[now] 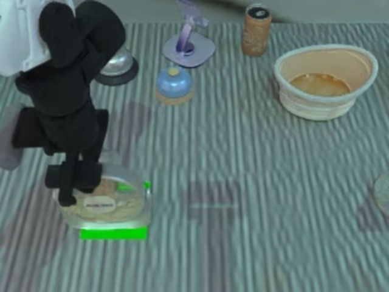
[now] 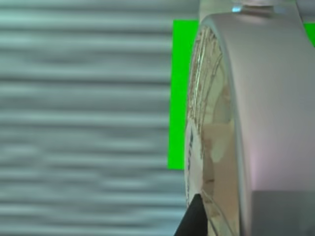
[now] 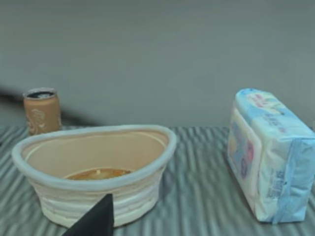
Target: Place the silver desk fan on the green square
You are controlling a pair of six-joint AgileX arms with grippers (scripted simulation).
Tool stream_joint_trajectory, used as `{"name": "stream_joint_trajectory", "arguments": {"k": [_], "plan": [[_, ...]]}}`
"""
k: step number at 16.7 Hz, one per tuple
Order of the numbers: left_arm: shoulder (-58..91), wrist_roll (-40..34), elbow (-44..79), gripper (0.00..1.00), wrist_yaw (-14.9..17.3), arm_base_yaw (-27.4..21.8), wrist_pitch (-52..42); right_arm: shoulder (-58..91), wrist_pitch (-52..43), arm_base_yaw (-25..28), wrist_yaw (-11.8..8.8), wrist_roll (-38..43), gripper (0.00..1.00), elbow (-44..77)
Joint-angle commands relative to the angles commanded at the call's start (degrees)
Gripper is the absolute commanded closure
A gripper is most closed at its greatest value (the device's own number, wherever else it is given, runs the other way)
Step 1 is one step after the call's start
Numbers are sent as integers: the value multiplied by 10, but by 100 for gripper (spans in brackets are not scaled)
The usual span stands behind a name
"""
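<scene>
My left gripper (image 1: 68,182) is low near the left edge of the tabletop, pinching the shiny silver metal desk fan (image 1: 109,204) by the rim of its thick ring. The fan lies tilted with its pale speckled grille face up, over the flat bright green square patch (image 1: 114,233); green shows along the fan's near side and at one far corner. In the left wrist view the ring (image 2: 266,118) hides most of the patch (image 2: 183,93), so I judge the fan is roughly centred, but I cannot tell if its small foot already touches. The grip is probably kept so the fan does not tip before release. My right gripper (image 3: 93,219) is parked off the right edge, facing a cream ribbed oval basket (image 3: 98,172); I cannot tell its state.
</scene>
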Motion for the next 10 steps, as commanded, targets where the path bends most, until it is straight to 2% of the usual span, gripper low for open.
{"name": "stream_joint_trajectory", "arguments": {"k": [4,10], "plan": [[0,0,0,2,0,0,0,0,0,0,0,0,0,0],[0,0,0,0,0,0,0,0,0,0,0,0,0,0]]}}
